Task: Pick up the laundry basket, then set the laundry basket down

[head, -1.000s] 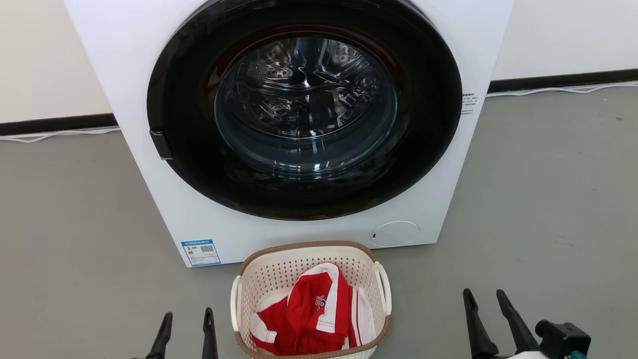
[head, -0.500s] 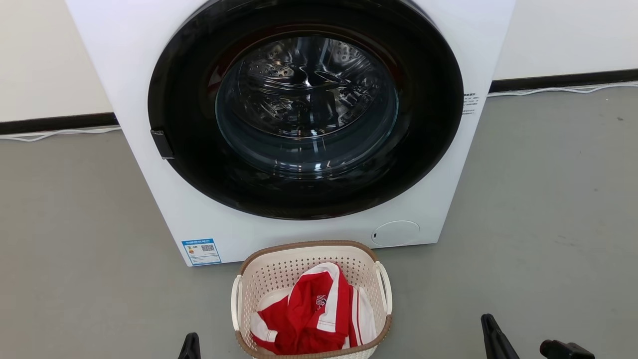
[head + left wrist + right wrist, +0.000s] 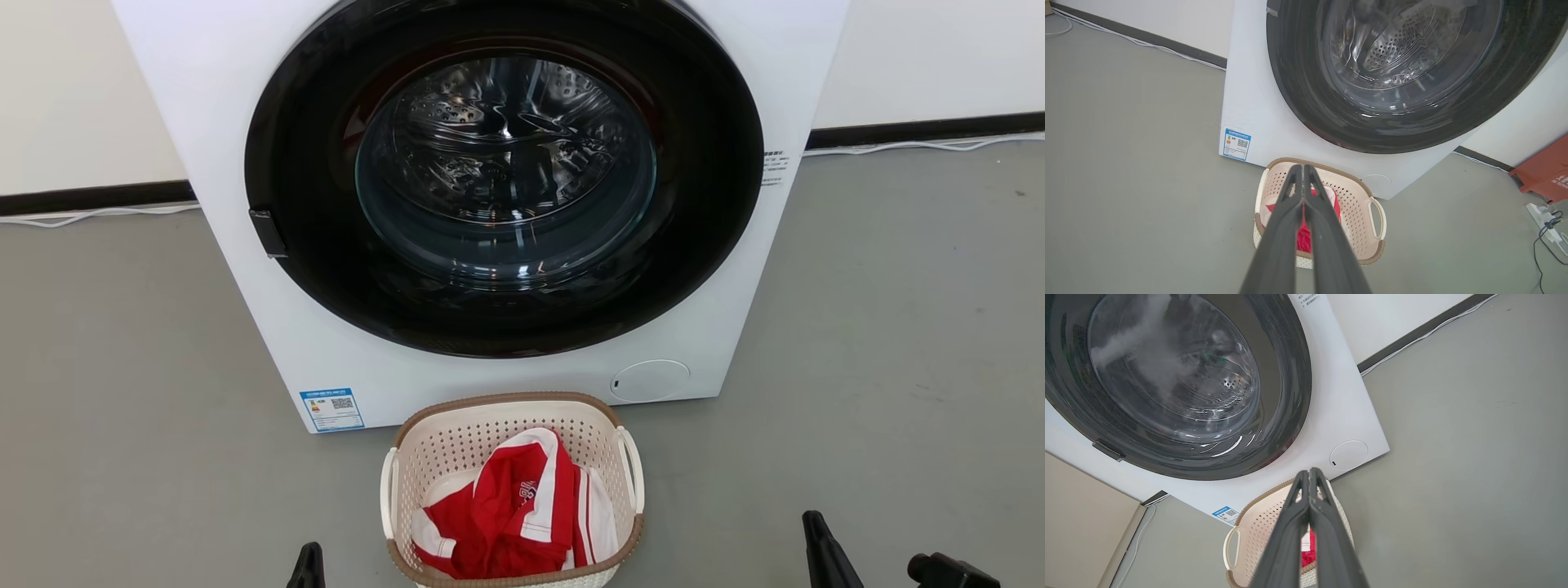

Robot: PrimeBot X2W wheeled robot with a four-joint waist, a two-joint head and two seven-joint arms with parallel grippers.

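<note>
Plainly, the laundry basket point(image 3: 457, 445) rests on the floor point(image 3: 122, 408); left gripper point(image 3: 1303, 168) and right gripper point(image 3: 1309, 470) hang clear, jaws closed empty; awaiting lift, or set down.

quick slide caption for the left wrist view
Left gripper, fingers shut, points toward the laundry basket holding red-and-white clothing before the washing machine.
</note>
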